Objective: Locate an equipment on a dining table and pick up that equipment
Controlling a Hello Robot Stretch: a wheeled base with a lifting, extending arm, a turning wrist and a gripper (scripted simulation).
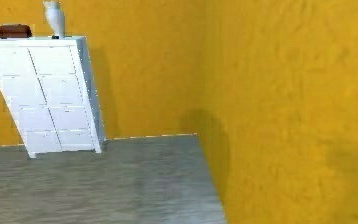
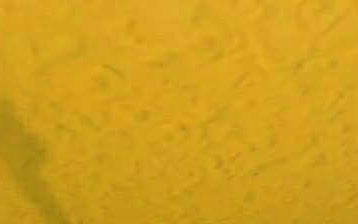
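Looking ahead and somewhat down into the corner of a room painted deep orange-yellow. At the forward view's left, set against the back wall (image 1: 137, 70), a white chest of drawers (image 1: 49, 95): two columns of plain drawer fronts stacked several high, with a narrow white side panel facing the corner. On top of the chest, toward its right end, a pale vase (image 1: 54, 17) with a narrow neck, cut off by the picture's top edge. Just left of the vase, also on the chest top, a small dark brown box-like thing (image 1: 15, 32), too small to name. Below, a grey floor (image 1: 97, 185) with a faint streaked grain, running from the foot of the chest across to the corner. Across the forward view's right half, a second wall (image 1: 287, 110) in the same orange-yellow, rough and mottled like plaster, meeting the back wall in an upright corner just right of the middle and meeting the floor along a slanting line. Out to the arm side, the same rough yellow wall (image 2: 187, 100), seen close up. Cannot tell the state of the hand. Cannot tell where the equipment or its dining table lies, so cannot place either relative to the hand.
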